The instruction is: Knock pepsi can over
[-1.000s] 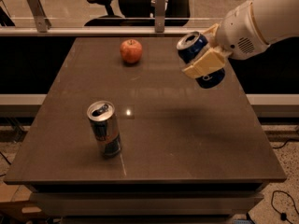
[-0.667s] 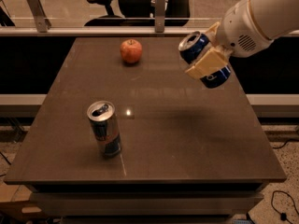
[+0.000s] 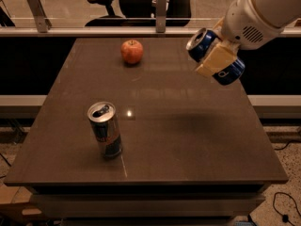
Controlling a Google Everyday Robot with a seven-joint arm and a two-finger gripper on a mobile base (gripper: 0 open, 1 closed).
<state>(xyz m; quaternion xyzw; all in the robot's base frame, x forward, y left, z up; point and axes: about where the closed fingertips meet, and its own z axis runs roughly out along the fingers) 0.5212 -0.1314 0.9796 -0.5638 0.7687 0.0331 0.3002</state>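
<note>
The pepsi can is dark blue with a silver top. It lies tilted, almost on its side, in the air above the right part of the table, top end toward the left. My gripper is shut on it; a tan finger crosses the can's middle. The white arm comes in from the upper right. The can's shadow falls on the table below it.
A slim silver-and-blue energy drink can stands upright at the front left, opened. A red apple sits at the back, left of centre. A railing and office chairs are behind the table's far edge.
My gripper has moved a little to the right and slightly up with the tilted pepsi can in it. The energy drink can and the apple have not moved.
</note>
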